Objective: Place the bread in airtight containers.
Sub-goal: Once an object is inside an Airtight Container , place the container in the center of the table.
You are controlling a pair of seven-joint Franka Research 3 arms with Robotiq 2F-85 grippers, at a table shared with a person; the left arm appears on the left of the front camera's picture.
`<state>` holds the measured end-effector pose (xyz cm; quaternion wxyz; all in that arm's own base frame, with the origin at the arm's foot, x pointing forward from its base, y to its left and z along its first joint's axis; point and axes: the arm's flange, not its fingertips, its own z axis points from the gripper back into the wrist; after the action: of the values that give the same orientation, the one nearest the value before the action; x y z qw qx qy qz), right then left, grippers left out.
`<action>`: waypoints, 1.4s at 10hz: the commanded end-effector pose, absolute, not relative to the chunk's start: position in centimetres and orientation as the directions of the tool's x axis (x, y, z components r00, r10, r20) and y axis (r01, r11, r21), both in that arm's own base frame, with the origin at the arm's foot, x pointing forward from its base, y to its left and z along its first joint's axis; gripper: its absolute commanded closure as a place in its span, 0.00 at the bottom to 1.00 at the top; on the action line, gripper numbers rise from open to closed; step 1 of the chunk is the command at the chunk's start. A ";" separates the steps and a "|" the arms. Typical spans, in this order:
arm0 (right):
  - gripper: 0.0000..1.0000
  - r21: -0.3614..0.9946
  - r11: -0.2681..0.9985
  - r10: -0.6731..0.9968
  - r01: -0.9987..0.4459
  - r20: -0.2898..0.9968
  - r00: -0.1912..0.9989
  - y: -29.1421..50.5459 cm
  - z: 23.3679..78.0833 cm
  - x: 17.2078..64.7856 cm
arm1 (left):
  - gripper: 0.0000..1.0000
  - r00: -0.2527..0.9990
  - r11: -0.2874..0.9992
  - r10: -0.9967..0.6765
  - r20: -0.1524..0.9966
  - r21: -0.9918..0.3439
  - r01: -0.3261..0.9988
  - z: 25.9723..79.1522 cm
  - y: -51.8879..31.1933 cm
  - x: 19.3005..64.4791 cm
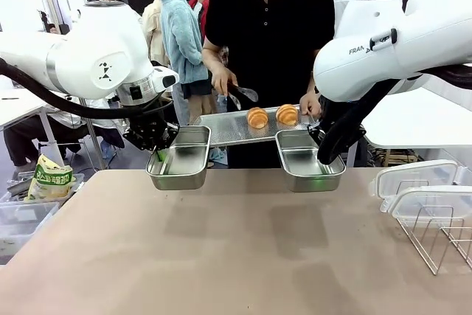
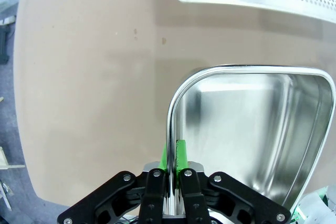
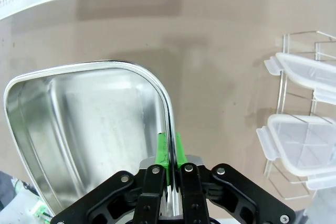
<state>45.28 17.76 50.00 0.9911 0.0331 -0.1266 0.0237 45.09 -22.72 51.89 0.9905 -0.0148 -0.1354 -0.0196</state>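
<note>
Croissants [image 1: 257, 117] on tray [image 1: 225, 127]; tubs [image 1: 177, 177] (both empty) rim-clamped in left hand [image 2: 173, 151], right hand [image 3: 169, 146].

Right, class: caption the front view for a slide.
Left gripper and right gripper each hold an empty steel container while a person with tongs presents two croissants on a tray.

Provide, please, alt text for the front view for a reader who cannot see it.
The left claw grips the left steel container by its rim, the right claw the right container, both empty, over a brown table. Behind, a person holds tongs and a perforated tray with two croissants.
</note>
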 end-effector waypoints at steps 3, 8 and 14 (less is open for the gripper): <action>1.00 0.056 0.997 0.041 -0.058 0.261 0.964 17.6 50.2 45.3 | 1.00 0.960 0.999 -0.032 0.279 -0.031 0.042 52.4 -22.7 45.2; 1.00 0.056 0.997 0.041 -0.058 0.261 0.964 17.6 50.2 45.3 | 1.00 0.960 0.999 -0.032 0.279 -0.031 0.042 52.4 -22.7 45.2; 1.00 0.056 0.997 0.041 -0.058 0.261 0.964 17.6 50.2 45.3 | 1.00 0.960 0.999 -0.032 0.279 -0.031 0.042 52.4 -22.7 45.2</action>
<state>45.28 17.76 50.00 0.9911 0.0331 -0.1267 0.0237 45.09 -22.73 51.89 0.9905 -0.0148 -0.1354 -0.0197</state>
